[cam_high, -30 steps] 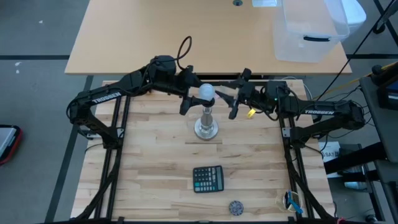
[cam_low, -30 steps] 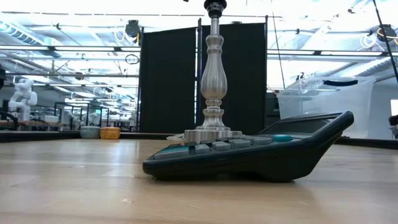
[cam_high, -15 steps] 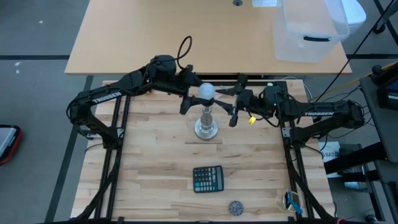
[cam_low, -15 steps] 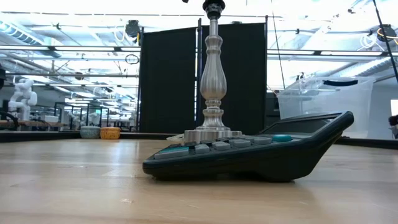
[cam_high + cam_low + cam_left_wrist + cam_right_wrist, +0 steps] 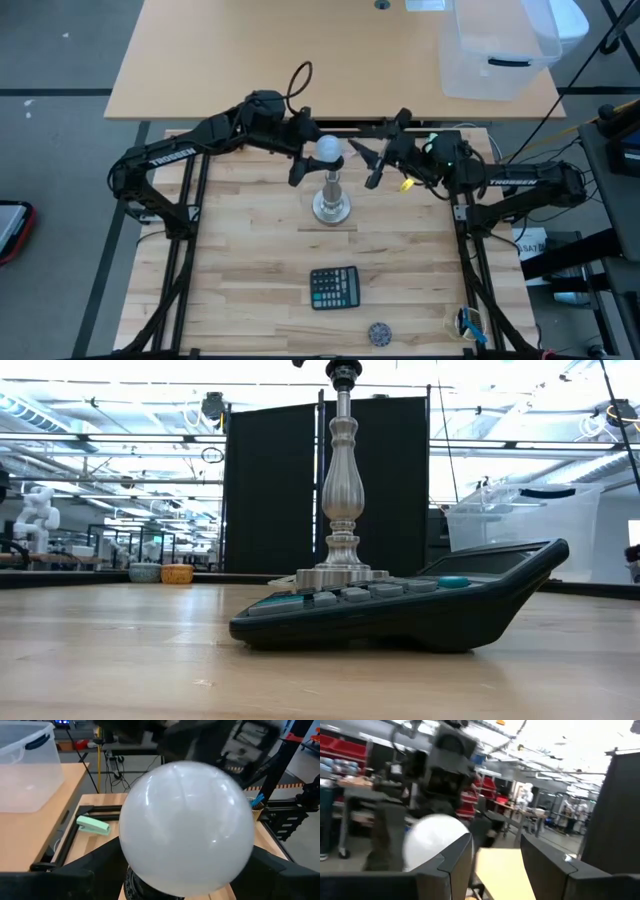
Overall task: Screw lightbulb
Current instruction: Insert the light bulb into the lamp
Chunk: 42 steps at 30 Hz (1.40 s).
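The wooden tabletop [image 5: 250, 250] carries a silver stand [image 5: 331, 197] in the middle, upright, so its socket faces up to receive the bulb. The left gripper [image 5: 308, 150] comes from the left, and its fingers [image 5: 85, 872] are clamped on the lightbulb [image 5: 329, 150], which sits on top of the stand, probably to turn it into the socket. The right gripper [image 5: 377, 158] is moving just right of the bulb with fingers [image 5: 452, 857] apart and empty. A calculator [image 5: 334, 288] lies nearer, unused.

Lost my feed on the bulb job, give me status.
Left gripper around lightbulb, atop the stand. Right gripper open, just right of it, empty. Calculator well clear.
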Available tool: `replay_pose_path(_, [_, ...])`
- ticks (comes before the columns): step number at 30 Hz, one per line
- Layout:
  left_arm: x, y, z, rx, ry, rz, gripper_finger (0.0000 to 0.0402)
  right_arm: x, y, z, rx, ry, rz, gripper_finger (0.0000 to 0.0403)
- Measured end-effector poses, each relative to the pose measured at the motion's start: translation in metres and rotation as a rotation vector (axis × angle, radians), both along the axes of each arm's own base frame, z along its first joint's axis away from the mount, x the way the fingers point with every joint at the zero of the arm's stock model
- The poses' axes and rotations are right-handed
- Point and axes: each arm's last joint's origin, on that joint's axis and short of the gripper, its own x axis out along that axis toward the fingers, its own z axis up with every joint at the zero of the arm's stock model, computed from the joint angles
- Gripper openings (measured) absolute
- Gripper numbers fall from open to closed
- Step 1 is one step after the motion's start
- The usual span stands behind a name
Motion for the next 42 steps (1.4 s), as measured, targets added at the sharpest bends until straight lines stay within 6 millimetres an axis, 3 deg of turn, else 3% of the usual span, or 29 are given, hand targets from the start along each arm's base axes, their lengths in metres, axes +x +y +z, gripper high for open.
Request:
replay_pose_path(27, [0.0,0.001,0.003,0.009,-0.027,0.007,0.0293,0.015,-0.009,-0.014,0.042,0.044,0.019,0.0165])
replay_pose_path(42, [-0.001,0.005,0.003,0.012,-0.023,0.025,0.0293,0.018,0.006,-0.018,0.041,0.085,0.078,0.0165])
